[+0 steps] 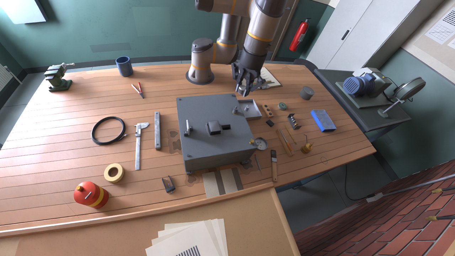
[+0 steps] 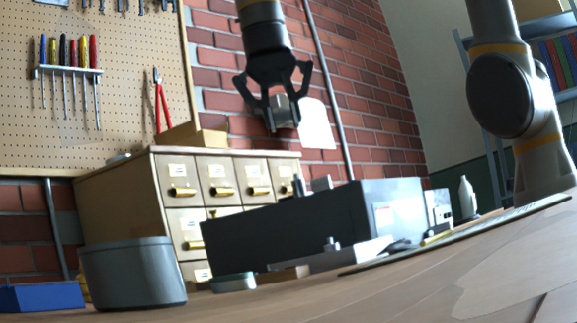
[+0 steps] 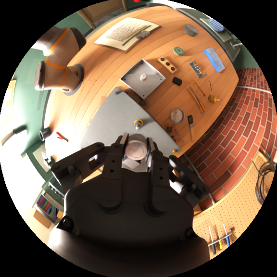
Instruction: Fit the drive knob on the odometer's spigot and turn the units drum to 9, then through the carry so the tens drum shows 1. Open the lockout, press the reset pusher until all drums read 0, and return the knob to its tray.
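The odometer's drum windows are hidden from me; the grey odometer box [image 1: 211,129] lies mid-bench, with a raised block [image 1: 213,126] and a small lever [image 1: 187,128] on top. The silver drive knob [image 2: 280,110] is held in my closed gripper [image 3: 136,149], high above the box's far right corner. Below it the spigot [image 3: 137,123] stands up near that corner. The grey knob tray [image 1: 249,108] sits against the box's right side, with a small peg [image 3: 142,76] at its centre.
A grey cylindrical pot [image 1: 306,92] stands right of the tray, with a wooden block [image 1: 267,110], a green disc [image 1: 282,105], a blue block [image 1: 323,120] and hand tools nearby. A clipboard [image 1: 269,78] lies behind the gripper, beside the arm's base [image 1: 200,73].
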Controlling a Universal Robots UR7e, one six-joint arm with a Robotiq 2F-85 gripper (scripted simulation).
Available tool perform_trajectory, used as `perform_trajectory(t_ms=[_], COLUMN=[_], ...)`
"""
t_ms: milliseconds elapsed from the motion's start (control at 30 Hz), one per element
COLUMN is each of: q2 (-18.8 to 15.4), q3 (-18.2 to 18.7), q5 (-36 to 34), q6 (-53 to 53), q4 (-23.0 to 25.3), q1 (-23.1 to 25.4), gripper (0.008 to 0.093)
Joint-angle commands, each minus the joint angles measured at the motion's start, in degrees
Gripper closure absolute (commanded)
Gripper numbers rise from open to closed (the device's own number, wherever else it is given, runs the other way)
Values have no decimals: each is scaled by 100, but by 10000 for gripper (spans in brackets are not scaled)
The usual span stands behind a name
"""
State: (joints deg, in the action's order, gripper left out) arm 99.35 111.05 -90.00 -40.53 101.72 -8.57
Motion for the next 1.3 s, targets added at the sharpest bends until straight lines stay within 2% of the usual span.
perform_trajectory(t_ms=[0,733,1267], q2=[-6,-279,-324], q3=[25,752,836], q5=[0,0,0], q6=[0,0,0], q4=[35,1039,1170], q1=[0,0,0], gripper=[934,934,934])
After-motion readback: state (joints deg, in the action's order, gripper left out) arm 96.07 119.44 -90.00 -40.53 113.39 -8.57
